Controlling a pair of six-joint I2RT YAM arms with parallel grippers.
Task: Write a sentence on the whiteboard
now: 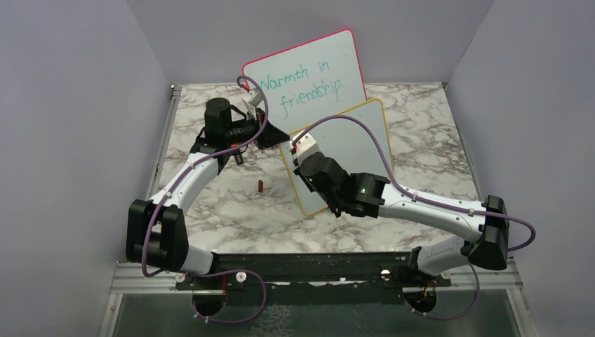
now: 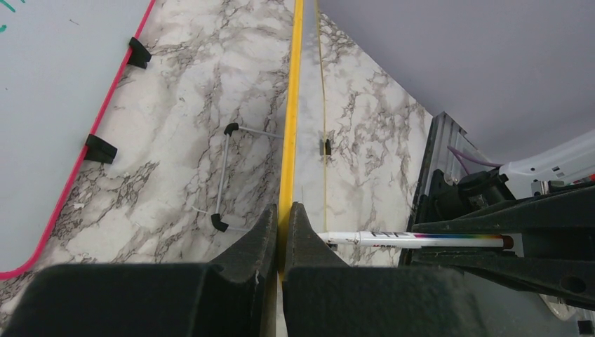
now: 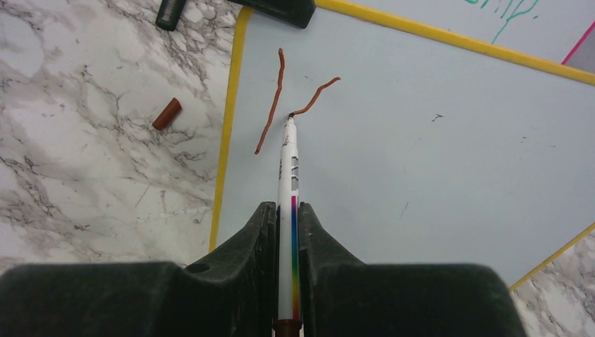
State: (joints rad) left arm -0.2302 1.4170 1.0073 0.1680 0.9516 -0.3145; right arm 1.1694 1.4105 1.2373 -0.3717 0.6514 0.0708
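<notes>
Bracing explains the left gripper (image 2: pixel 282 213), pinched tight onto the edge of the yellow-framed whiteboard (image 2: pixel 289 105) propped on the marble table (image 2: pixel 196 105), while the right gripper (image 3: pixel 288 209) clamps the marker (image 3: pixel 287 158), tip touching the barely begun sentence (image 3: pixel 271 105).

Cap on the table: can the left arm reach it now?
Probably not yet: the left gripper is shut on the whiteboard. The cap lies in the open, but that grip must release first.

The whiteboard (image 3: pixel 421 175) looks smooth, the table (image 3: pixel 84 175) marble-patterned and matt.
</notes>
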